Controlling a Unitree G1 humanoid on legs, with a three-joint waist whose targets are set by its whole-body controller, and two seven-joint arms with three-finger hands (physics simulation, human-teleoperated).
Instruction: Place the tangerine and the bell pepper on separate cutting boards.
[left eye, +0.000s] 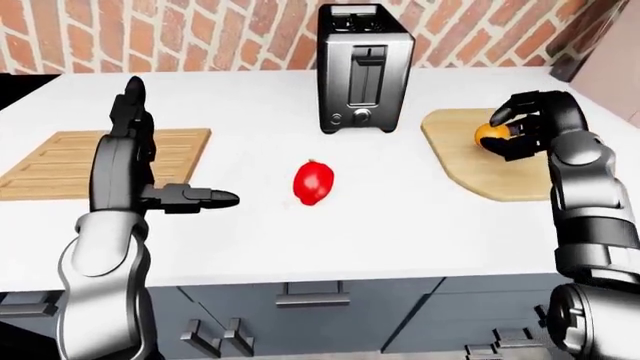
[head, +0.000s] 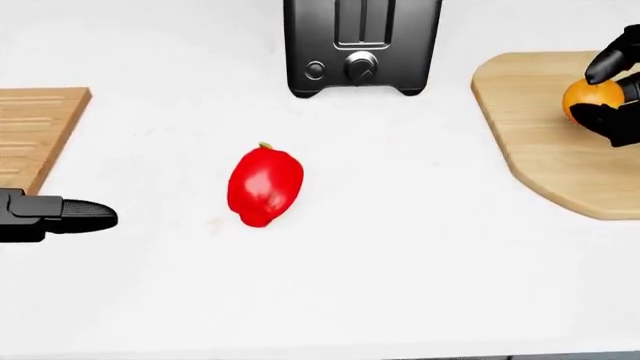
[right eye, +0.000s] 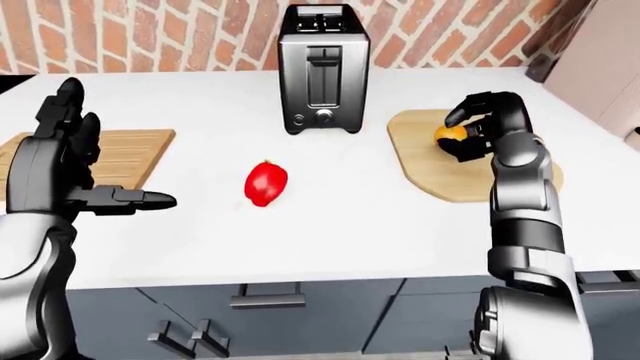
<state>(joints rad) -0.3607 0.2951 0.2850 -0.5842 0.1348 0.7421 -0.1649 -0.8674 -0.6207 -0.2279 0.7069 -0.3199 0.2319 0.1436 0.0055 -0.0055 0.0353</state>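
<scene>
A red bell pepper (head: 265, 184) lies on the white counter, in the middle of the head view, below the toaster. An orange tangerine (left eye: 490, 133) rests on the rounded light wooden cutting board (head: 545, 142) at the right. My right hand (left eye: 515, 127) has its dark fingers curled round the tangerine on that board. My left hand (left eye: 180, 146) is open and empty, fingers pointing up and thumb pointing right. It is held above the counter left of the pepper, beside the rectangular grooved cutting board (left eye: 70, 161).
A black and silver toaster (left eye: 363, 67) stands at the top centre of the counter against a brick wall. Grey cabinet drawers with handles run below the counter's near edge (left eye: 310, 281).
</scene>
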